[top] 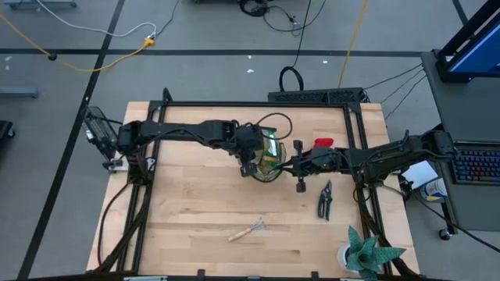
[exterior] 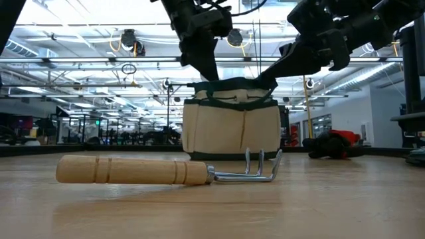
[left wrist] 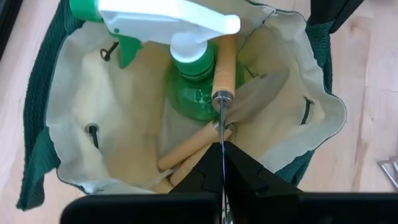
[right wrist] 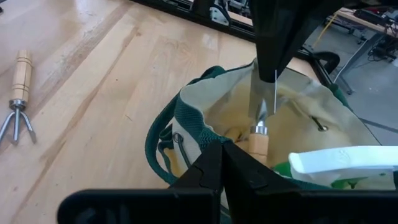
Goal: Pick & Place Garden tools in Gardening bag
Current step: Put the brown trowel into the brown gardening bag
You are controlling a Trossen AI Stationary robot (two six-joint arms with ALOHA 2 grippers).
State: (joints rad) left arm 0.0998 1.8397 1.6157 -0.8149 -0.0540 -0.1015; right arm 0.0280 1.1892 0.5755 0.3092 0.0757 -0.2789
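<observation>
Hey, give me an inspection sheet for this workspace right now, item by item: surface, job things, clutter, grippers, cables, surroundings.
Surface: light wooden table inside a black frame.
Job's things: gardening bag at table centre, holding a green spray bottle and wooden-handled tools; hand rake lying on the table in front; pruning shears to the bag's right; red glove behind the right arm.
Clutter: spiky plant in a white pot at the front right corner.
Grippers: left gripper over the bag, shut on a trowel by its blade; right gripper shut on the bag's rim.
Cables: black and yellow leads on the floor behind the table.
Surroundings: keyboard at right; no people seen.
</observation>
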